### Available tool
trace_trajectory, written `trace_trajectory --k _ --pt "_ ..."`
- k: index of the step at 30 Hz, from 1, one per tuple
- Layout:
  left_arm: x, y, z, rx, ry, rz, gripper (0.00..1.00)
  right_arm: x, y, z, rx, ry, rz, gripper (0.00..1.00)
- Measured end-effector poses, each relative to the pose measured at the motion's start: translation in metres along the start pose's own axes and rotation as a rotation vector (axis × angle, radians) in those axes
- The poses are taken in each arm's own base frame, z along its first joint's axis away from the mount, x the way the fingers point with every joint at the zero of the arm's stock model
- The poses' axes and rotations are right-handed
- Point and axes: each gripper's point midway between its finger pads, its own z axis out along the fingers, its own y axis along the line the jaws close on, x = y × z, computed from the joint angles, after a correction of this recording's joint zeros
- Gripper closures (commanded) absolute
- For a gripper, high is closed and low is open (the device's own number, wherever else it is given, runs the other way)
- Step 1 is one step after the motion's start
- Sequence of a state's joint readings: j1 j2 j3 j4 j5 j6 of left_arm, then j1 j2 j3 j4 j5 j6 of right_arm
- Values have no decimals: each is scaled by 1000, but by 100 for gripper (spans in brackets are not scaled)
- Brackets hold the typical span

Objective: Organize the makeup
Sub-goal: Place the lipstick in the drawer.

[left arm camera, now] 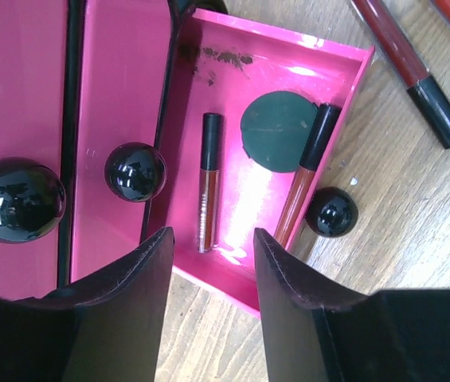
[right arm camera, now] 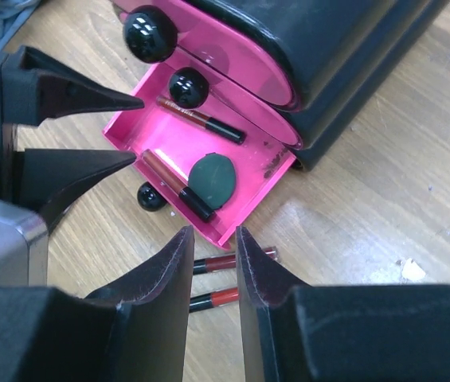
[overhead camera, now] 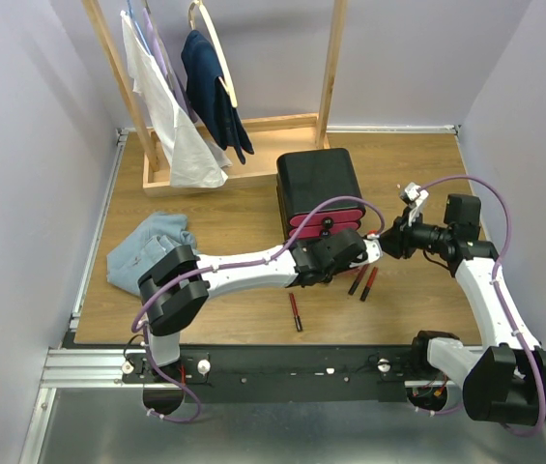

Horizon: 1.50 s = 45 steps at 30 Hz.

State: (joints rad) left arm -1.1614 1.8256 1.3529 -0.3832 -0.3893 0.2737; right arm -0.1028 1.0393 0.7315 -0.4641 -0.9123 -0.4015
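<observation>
The bottom drawer (left arm camera: 232,87) of the black box (overhead camera: 316,174) stands pulled out over the desk (overhead camera: 205,193). Inside it lie a first lip tube (left arm camera: 209,183), a second lip tube (left arm camera: 308,171) along the wall by the black knob (left arm camera: 332,212), and a round green compact (left arm camera: 279,131) between their capped ends. The compact touches the second tube.

The left claw (left arm camera: 213,263) hangs over the drawer's near edge with its fingers well apart and nothing between them. The right claw (right arm camera: 213,263) hovers just off the drawer's corner, its fingers a narrow gap apart, and it also holds nothing.

On the bare wood, a pair of lip tubes (overhead camera: 358,280) lies side by side just in front of the drawer. A lone lip tube (overhead camera: 296,311) lies nearer the arms' bases. A crumpled blue cloth (overhead camera: 147,249) sits on the left side of the desk.
</observation>
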Motion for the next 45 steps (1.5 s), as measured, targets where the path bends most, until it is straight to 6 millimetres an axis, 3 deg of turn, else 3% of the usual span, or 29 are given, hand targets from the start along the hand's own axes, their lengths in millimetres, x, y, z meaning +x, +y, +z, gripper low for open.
trace_trajectory --k 8,16,20,28,45 --pt "-8 6 -16 -10 -36 -95 46 15 15 0 -103 31 -96 66" --pt "-16 29 -77 -34 -164 -292 36 49 25 2 -209 127 -181 66" --pt "0 29 -97 -30 -183 -381 31 57 29 3 -248 159 -225 66" --pt "51 15 -121 -18 -182 -561 24 64 39 11 -333 234 -373 65" --pt "103 16 -134 -75 -211 -863 15 51 51 38 -413 335 -595 65"
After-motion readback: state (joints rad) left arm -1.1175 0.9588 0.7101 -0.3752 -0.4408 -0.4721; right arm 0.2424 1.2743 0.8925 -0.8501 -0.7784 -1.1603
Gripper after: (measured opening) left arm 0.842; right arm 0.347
